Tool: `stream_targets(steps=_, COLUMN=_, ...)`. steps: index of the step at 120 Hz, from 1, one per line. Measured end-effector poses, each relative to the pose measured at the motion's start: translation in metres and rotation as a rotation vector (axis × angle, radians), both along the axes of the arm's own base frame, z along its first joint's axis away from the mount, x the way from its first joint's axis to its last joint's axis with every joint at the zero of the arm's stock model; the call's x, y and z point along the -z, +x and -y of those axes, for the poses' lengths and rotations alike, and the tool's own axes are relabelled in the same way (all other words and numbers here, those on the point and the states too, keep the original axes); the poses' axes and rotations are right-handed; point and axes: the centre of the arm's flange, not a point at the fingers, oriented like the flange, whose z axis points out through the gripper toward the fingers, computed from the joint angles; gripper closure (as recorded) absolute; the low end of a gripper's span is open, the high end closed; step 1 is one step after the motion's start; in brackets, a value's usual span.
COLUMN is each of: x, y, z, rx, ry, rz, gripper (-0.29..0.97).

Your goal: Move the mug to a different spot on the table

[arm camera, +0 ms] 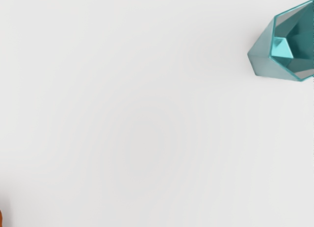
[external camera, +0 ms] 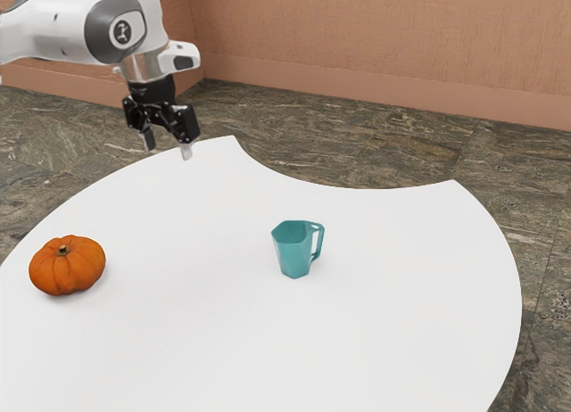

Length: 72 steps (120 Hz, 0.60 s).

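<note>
We hold our gripper (external camera: 168, 146) open, empty, above the table (external camera: 178, 341); the mug (external camera: 296, 249) stands upright well apart, near the exterior view's middle.

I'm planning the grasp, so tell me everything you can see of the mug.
The mug is teal and glossy, with faceted, angular walls that taper toward the base and a squared handle on the exterior view's right. It stands upright and empty, mouth up, near the middle of the white table. Only the table touches it. The gripper hangs open well away, and the pumpkin sits apart toward the exterior view's left.
</note>
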Motion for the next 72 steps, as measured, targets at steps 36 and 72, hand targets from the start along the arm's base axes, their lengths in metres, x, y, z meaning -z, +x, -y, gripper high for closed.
stream_targets(steps=36, x=0.020, y=0.032, z=0.053, rx=0.083, ry=0.017, rz=0.004, gripper=0.02)
stream_targets(steps=72, x=0.073, y=0.100, z=0.184, rx=0.299, ry=-0.035, rz=0.019, gripper=0.02)
